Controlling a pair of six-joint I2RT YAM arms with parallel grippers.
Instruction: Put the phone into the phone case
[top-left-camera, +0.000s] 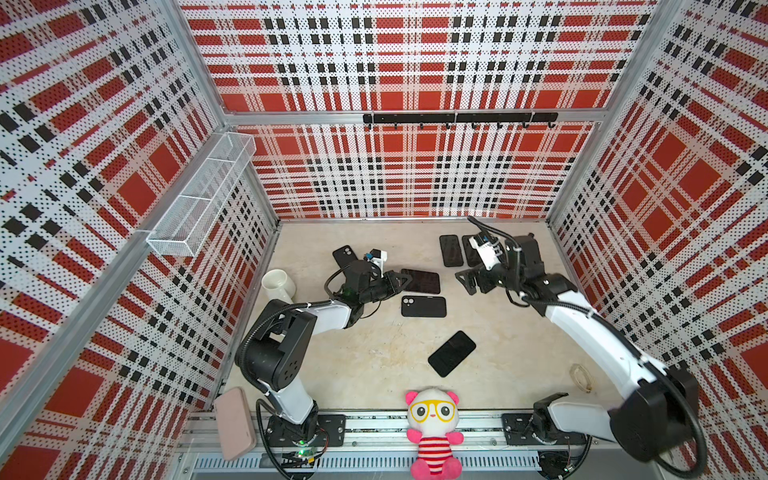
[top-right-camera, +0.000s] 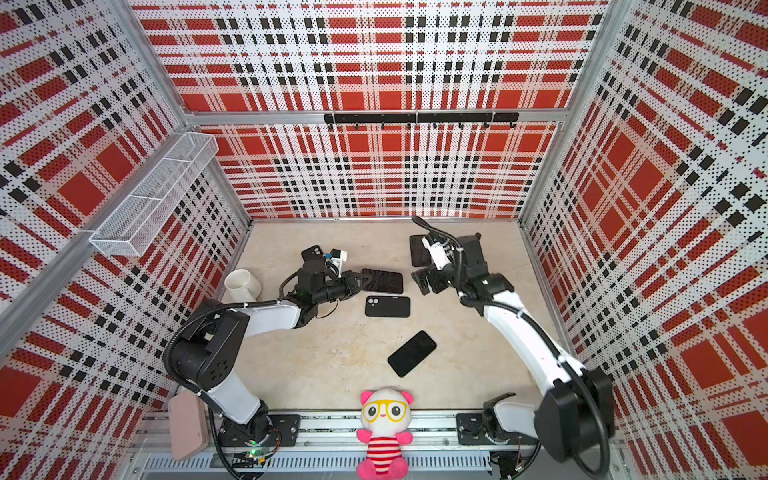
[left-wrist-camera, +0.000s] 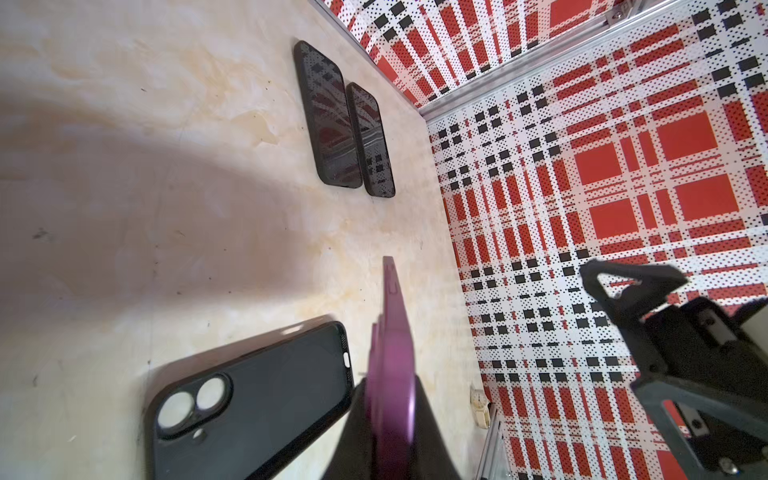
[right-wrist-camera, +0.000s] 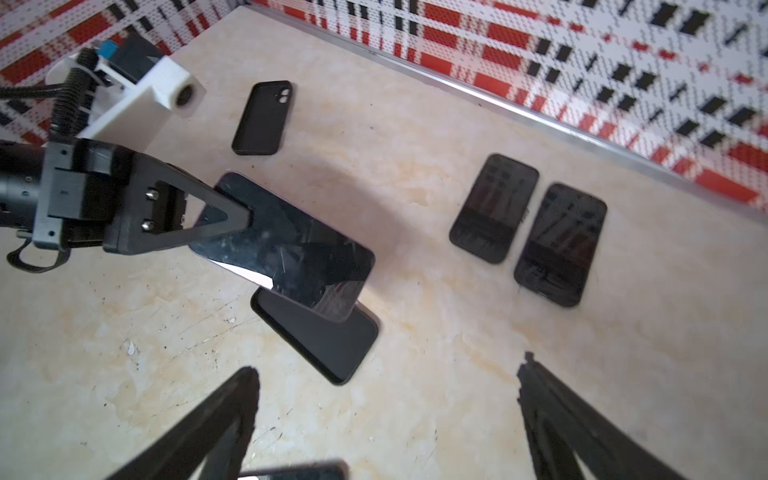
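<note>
Left gripper (right-wrist-camera: 243, 216) pinches the phone (right-wrist-camera: 299, 253); right gripper (right-wrist-camera: 388, 363) gapes empty. Next: lower it into the phone case (right-wrist-camera: 328, 345), maybe just below the left jaws.

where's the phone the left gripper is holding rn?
Mid-table in both top views: the left gripper pinches one end of the phone, holding it just past the black case, toward the back wall.
</note>
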